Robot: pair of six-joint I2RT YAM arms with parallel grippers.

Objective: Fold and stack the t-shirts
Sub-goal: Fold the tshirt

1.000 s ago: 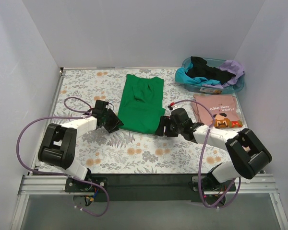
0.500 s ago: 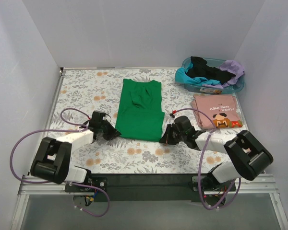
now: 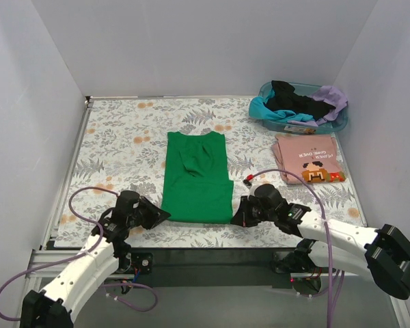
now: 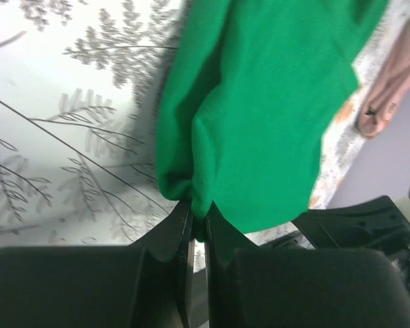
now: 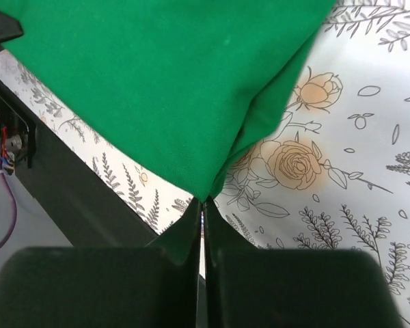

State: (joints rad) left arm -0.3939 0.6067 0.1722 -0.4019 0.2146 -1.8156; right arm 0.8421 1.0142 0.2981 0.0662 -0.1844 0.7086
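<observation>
Both grippers sit low in the top view, at the table's (image 3: 116, 137) near edge. Your left gripper (image 3: 162, 214) is pinched tight on the lower-left corner of the green shirt (image 3: 197, 179), and your right gripper (image 3: 236, 217) is pinched tight on its lower-right corner. In your left wrist view the jaws stand almost together, with a bunched fold of green cloth caught between their tips. In your right wrist view the jaws meet in a narrow point and the green corner is nipped there, the floral table cover showing on the right. From those two corners the green shirt runs up the middle of the top view as a long folded strip, lying flat, with a raised crease toward its upper end. To the right of it and well apart, you have the pink shirt (image 3: 307, 156), folded square with its printed graphic facing up. Beyond that, in the upper right of the frame, the bin (image 3: 339, 124) holds a heap: black shirt (image 3: 290, 100), teal shirt (image 3: 260, 108) and lavender shirt (image 3: 332, 98), the lavender one draped over the rim.
</observation>
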